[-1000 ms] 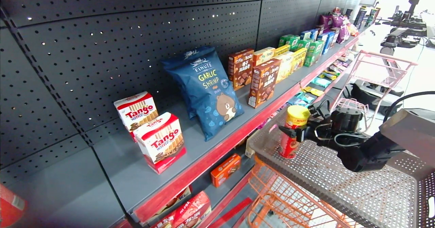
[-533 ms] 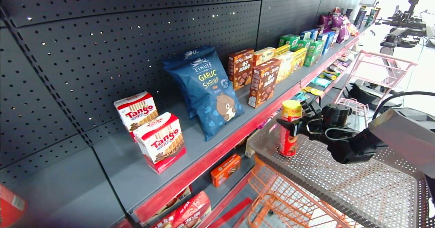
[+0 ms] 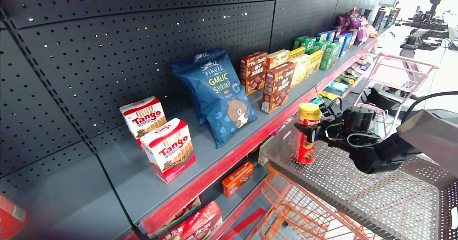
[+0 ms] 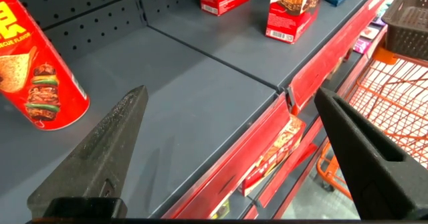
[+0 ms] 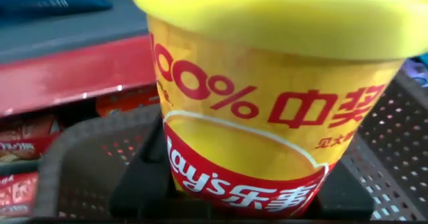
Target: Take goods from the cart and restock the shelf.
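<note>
— Black pegboard point(image 3: 107, 54) backed a grey metal shelf point(image 3: 150, 193) with a red front lip. How did the goods present?
— One tall round canister point(image 3: 304, 152) was noted: glossy yellow lid, yellow upper band, red lower body, smooth printed wall. It was upright at the corner of a grey perforated tray point(image 3: 357, 190) atop the orange wire cart point(image 3: 286, 206), just off the shelf's lip. Contact between its base and the tray could not be told.
— What held it?
— The right gripper point(image 3: 308, 134). Its black fingers were clamped on the canister's sides just below the lid.
— And the other arm?
— The left gripper point(image 4: 227, 150) hung over the grey shelf, its dark wedge-shaped fingers set wide apart. A red canister point(image 4: 33, 63) stood on the shelf near it.
— Other stock?
— Two red-and-white cartons point(image 3: 168, 148) stood one before the other, a soft blue bag point(image 3: 218, 93) leaned against the pegboard, and brown boxes point(image 3: 277, 86) were upright further along
</note>
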Tool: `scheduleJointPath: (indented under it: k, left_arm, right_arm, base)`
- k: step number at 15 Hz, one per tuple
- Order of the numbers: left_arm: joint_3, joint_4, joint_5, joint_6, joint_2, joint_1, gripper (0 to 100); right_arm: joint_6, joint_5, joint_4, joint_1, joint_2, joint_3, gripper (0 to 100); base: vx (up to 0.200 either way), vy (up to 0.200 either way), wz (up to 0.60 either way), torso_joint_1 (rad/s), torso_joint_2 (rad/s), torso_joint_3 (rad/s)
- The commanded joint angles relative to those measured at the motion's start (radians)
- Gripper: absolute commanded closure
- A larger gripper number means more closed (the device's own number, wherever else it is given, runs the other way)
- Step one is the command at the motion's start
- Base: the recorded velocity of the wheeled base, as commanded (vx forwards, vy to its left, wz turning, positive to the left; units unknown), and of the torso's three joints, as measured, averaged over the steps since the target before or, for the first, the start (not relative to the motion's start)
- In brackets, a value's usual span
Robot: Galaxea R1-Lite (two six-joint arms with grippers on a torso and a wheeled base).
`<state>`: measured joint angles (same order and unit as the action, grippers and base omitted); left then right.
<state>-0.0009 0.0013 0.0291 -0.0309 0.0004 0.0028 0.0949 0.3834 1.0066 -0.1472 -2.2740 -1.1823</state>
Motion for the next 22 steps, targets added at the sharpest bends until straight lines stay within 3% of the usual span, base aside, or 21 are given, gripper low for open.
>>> scheduleJointPath:
  k: [1, 3, 7, 10, 11, 18, 22]
  left_arm:
    - [0.001, 0.0, 0.0, 0.0, 0.0, 0.0, 0]
    - [-0.001, 0.0, 0.0, 0.0, 0.0, 0.0, 0]
    - [-0.001, 0.0, 0.0, 0.0, 0.0, 0.0, 0]
    - [-0.001, 0.0, 0.0, 0.0, 0.0, 0.0, 0]
    - [-0.001, 0.0, 0.0, 0.0, 0.0, 0.0, 0]
    - [-0.001, 0.0, 0.0, 0.0, 0.0, 0.0, 0]
    - [0.001, 0.0, 0.0, 0.0, 0.0, 0.0, 0]
  right_arm:
    - [-0.034, -0.1, -0.039, -0.063, 0.18, 0.095, 100]
    - [-0.05, -0.201, -0.12, -0.097, 0.338, 0.185, 100]
    - [-0.095, -0.35, -0.447, -0.146, 0.697, 0.251, 100]
    - [-0.092, -0.383, -0.562, -0.172, 0.897, 0.311, 100]
    - [-0.089, -0.443, -0.594, -0.178, 0.962, 0.34, 100]
    - [-0.078, -0.597, -0.668, -0.21, 1.101, 0.425, 100]
    - [-0.08, -0.603, -0.668, -0.256, 1.145, 0.478, 100]
  base:
    - [0.0, 0.0, 0.0, 0.0, 0.0, 0.0]
    - [0.0, 0.0, 0.0, 0.0, 0.0, 0.0]
    - [0.0, 0.0, 0.0, 0.0, 0.0, 0.0]
    - [0.0, 0.0, 0.0, 0.0, 0.0, 0.0]
    - [0.0, 0.0, 0.0, 0.0, 0.0, 0.0]
    - [0.0, 0.0, 0.0, 0.0, 0.0, 0.0]
    - [0.0, 0.0, 0.6, -0.004, 0.0, 0.005]
